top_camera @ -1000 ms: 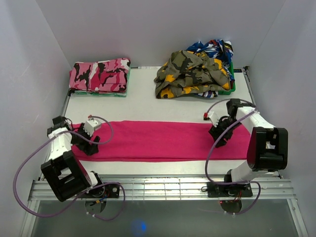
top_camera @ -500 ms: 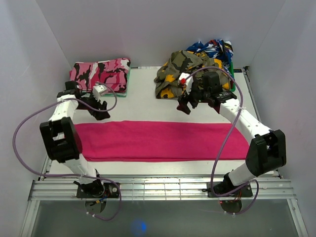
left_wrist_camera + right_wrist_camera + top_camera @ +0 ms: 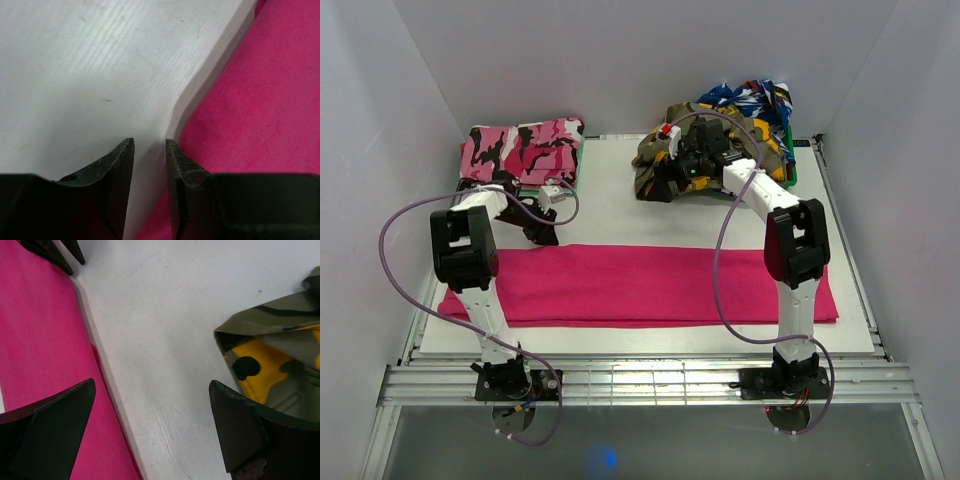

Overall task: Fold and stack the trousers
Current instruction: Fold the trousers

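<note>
The magenta trousers [image 3: 640, 285] lie flat as one long folded band across the near half of the table. My left gripper [image 3: 542, 234] sits low at the band's far left edge. In the left wrist view my left gripper [image 3: 150, 142] is open by only a narrow gap, with bare table under it and the trousers [image 3: 250, 100] just to the right. My right gripper [image 3: 662, 184] hovers at the back, beside the olive pile. Seen from the right wrist, my right gripper [image 3: 152, 384] is wide open over bare table, with the trousers [image 3: 40, 340] to its left.
A folded pink camouflage stack [image 3: 523, 152] rests at the back left. An olive-yellow camouflage garment [image 3: 705, 150] [image 3: 280, 355] is heaped at the back right, over blue patterned clothes [image 3: 755, 100] in a green bin. White walls close in the table [image 3: 620, 215].
Both arms left the trousers' ends and swung toward the back. The left gripper came down by the band's far edge and narrowed. The right gripper opened wide near the olive pile.
</note>
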Available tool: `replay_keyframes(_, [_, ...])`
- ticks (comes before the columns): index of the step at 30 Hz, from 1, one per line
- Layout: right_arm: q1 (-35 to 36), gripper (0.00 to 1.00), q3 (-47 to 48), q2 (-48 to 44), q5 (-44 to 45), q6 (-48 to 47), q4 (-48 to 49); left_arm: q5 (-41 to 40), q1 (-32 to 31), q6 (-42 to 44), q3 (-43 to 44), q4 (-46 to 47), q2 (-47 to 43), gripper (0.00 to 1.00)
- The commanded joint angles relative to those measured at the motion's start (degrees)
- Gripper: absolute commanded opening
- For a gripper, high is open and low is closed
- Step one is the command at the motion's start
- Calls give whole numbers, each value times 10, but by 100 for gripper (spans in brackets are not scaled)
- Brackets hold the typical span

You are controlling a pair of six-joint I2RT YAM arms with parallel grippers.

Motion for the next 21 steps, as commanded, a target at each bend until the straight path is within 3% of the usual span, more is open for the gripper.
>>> replay_keyframes(1, [23, 100, -6, -6, -53, 26, 4, 41, -6, 41, -25, -15, -50, 42])
replay_keyframes(2, [31, 94, -15, -5, -58, 26, 12, 46, -5, 46, -38, -19, -55, 42])
replay_keyframes(5, [57, 91, -47, 0, -59, 30, 55, 58, -7, 54, -56, -16, -74, 39])
replay_keyframes(11, [110, 90, -37, 51, -82, 35, 77, 70, -6, 56, -82, 6, -116, 34])
replay_keyframes(21, [177, 86, -33, 121, -50, 39, 146, 53, -7, 81, -127, 29, -157, 34])
